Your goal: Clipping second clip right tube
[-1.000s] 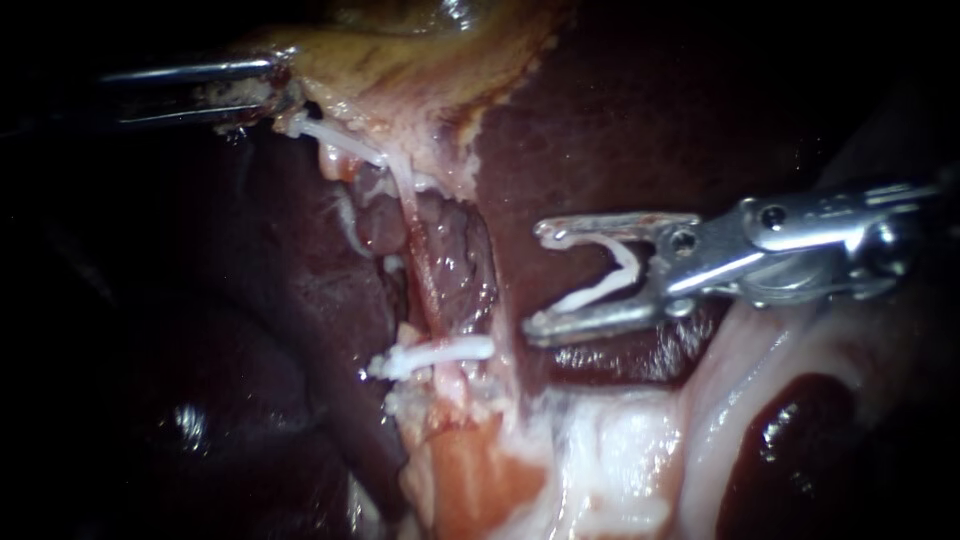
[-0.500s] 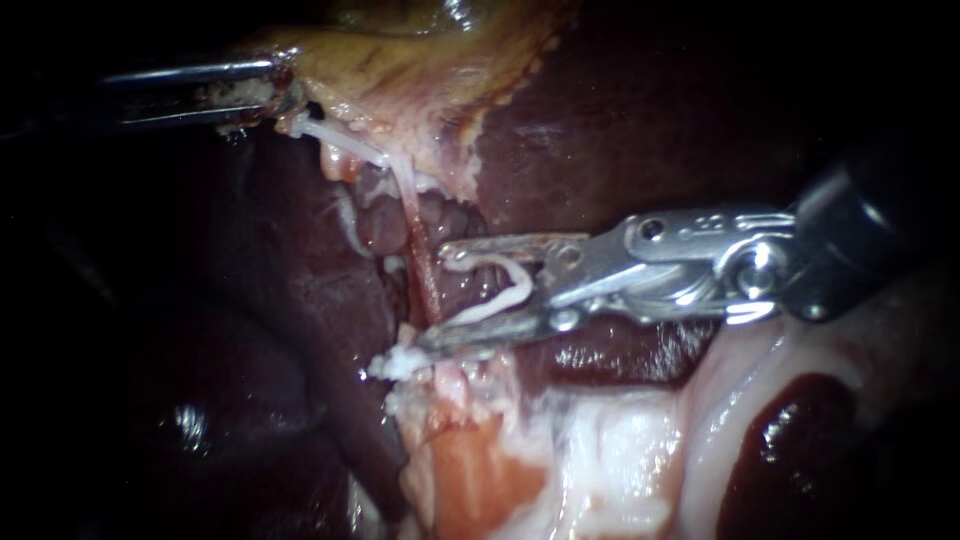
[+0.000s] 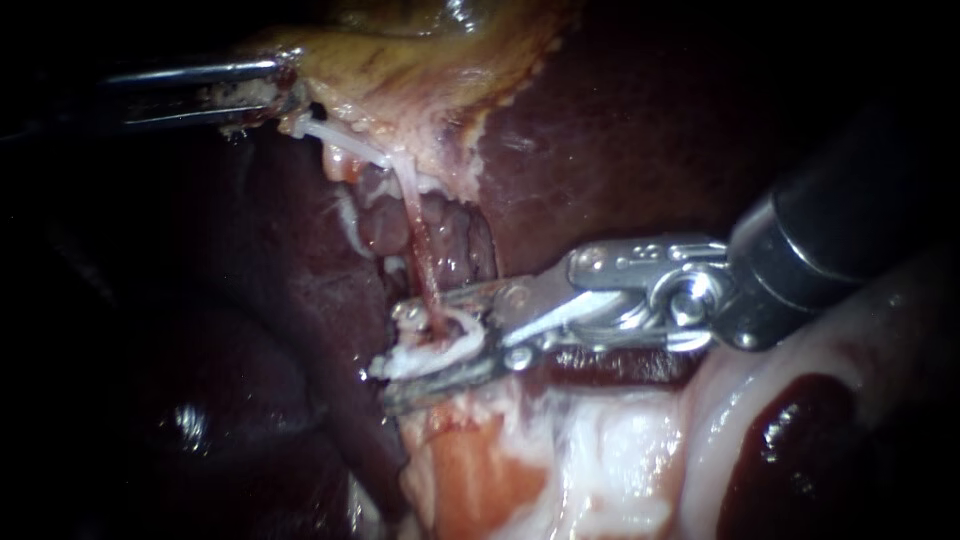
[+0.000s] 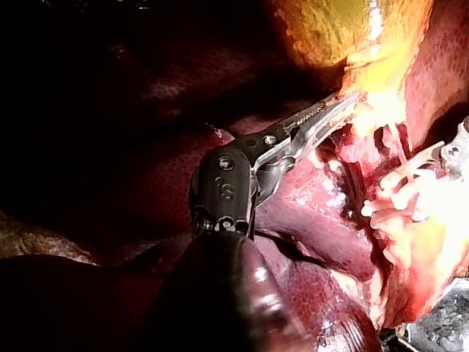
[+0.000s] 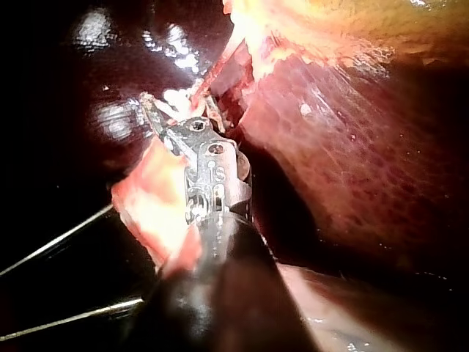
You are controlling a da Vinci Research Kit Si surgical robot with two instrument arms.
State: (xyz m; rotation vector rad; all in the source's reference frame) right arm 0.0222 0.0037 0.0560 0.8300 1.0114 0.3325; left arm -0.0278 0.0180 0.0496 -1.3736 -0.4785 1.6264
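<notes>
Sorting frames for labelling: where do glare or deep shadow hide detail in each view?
Endoscope view: light pools mid-scene, my left instrument lies in shadow, my right instrument glints. Left wrist view: the gallbladder glares; the liver beside my instrument is nearly black. Right wrist view: bright glints dot the liver.

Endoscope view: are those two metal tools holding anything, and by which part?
Left instrument grips the gallbladder at its edge. Right instrument holds a white clip by its two legs, straddling the thin tube.

Tube (image 3: 417, 255) runs down from gallbladder (image 3: 420, 60) into clip (image 3: 455, 337)
</notes>
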